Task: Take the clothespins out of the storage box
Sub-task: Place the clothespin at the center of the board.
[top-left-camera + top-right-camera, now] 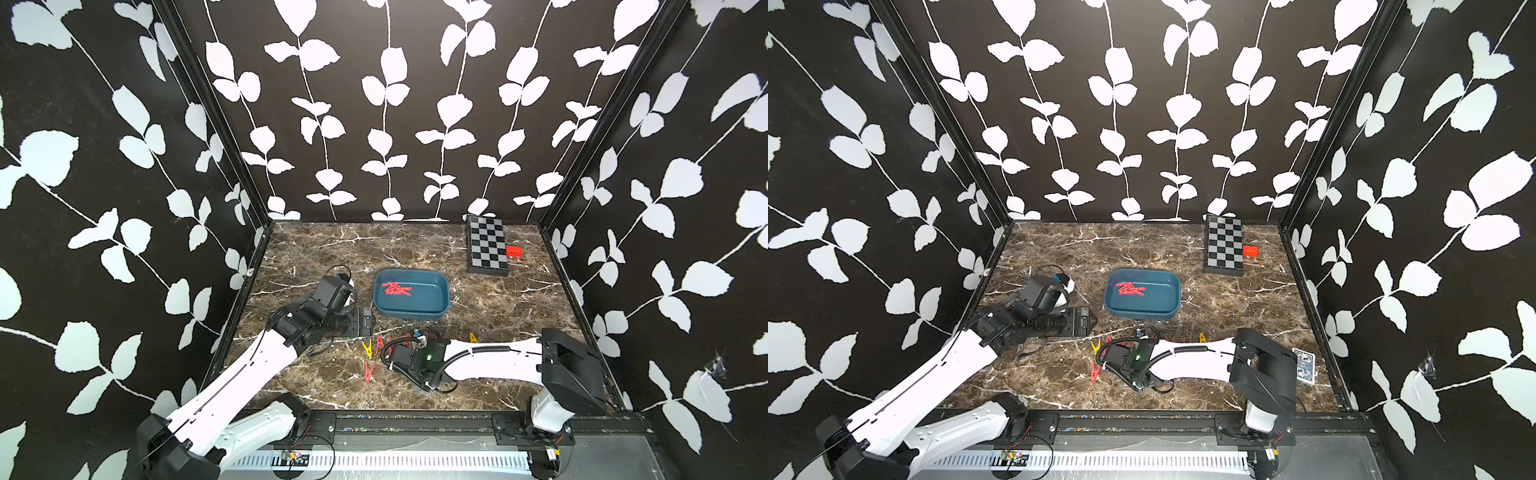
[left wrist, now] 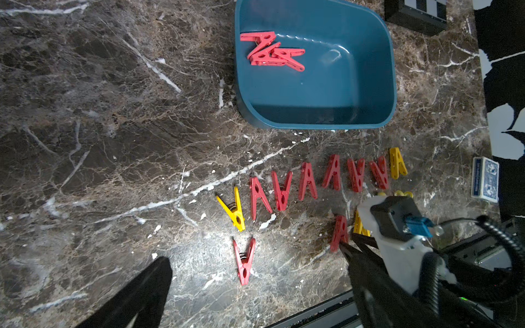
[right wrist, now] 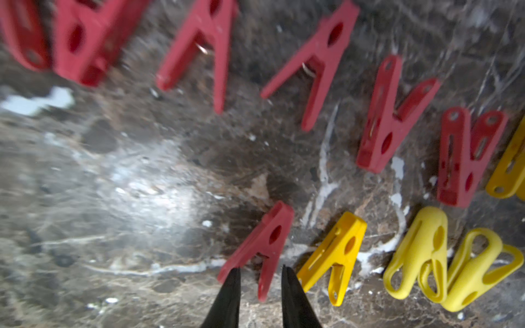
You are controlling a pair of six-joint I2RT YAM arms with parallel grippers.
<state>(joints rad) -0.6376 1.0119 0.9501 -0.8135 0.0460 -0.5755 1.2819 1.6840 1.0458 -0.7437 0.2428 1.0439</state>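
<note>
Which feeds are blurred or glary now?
Right wrist: far red pegs smeared, the peg at the end effector sharp, glare on the marble. Left wrist: sharp, with marble glare and a highlight in the box. Both top views: evenly lit, pegs in the box tiny.

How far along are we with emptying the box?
Mostly done: red and yellow clothespins lie in rows on the marble table. In hand: the right gripper has its jaws parted around one leg of a red clothespin lying on the table. Left: a small heap of red clothespins in the teal storage box.
</note>
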